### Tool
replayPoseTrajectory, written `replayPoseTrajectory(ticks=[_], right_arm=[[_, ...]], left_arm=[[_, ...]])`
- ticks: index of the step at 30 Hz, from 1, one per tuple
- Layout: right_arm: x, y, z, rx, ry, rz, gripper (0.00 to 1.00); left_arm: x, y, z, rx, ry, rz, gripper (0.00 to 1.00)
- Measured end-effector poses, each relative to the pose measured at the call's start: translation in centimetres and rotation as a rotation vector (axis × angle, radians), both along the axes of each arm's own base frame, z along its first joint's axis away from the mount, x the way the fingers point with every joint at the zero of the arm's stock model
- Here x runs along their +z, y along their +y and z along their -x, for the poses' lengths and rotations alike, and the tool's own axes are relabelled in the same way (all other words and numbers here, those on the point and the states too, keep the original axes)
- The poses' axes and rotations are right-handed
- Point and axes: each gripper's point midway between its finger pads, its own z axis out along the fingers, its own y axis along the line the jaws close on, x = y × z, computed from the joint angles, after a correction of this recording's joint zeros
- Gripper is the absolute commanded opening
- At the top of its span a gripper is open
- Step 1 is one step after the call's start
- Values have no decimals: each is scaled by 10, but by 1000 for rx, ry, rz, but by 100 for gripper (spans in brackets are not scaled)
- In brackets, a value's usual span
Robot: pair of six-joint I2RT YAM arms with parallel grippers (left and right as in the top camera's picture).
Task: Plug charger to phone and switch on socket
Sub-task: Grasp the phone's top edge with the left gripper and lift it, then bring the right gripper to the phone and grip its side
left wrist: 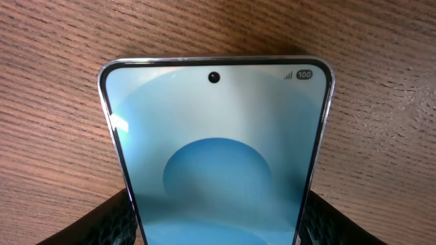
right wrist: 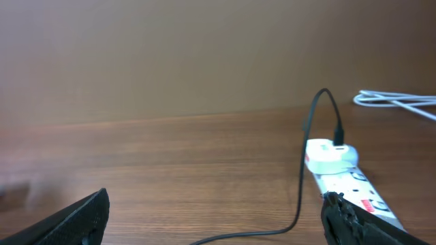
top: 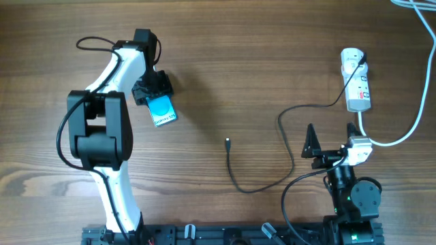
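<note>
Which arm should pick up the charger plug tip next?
Right. The right gripper is open and empty, while the left gripper flanks the phone. The charger plug tip lies loose on the table between the arms.

The left arm (top: 102, 129), at frame left, has rounded white links, boxy black joints and a looping black cable. The right arm (top: 354, 194), lower right, is black with a white wrist block.
</note>
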Motion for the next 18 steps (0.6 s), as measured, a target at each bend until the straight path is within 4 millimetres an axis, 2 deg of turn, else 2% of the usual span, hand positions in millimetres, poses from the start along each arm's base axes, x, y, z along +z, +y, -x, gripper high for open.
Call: replayPoseTrajectory(ticks=[3, 5, 6, 10, 13, 15, 16, 18], right_arm=[[8, 24, 4, 141, -23, -54, 100], [12, 30, 6, 180, -24, -65, 100], [22, 33, 8, 194, -39, -68, 100], [99, 36, 17, 222, -89, -45, 100], [141, 46, 11, 278, 41, -4, 100], [154, 54, 10, 331, 237, 15, 100], [171, 58, 4, 354, 280, 16, 100], [181, 70, -6, 425, 415, -7, 100]], left_arm=[[1, -3, 6, 0, 8, 19, 65], [12, -5, 6, 0, -13, 34, 64], [21, -6, 4, -1, -33, 41, 64], [58, -14, -2, -5, -122, 93, 64], [64, -20, -1, -8, -129, 129, 63], [65, -26, 2, -10, -117, 165, 63], [66, -31, 3, -11, -112, 190, 63], [68, -41, 4, -15, -109, 250, 63]])
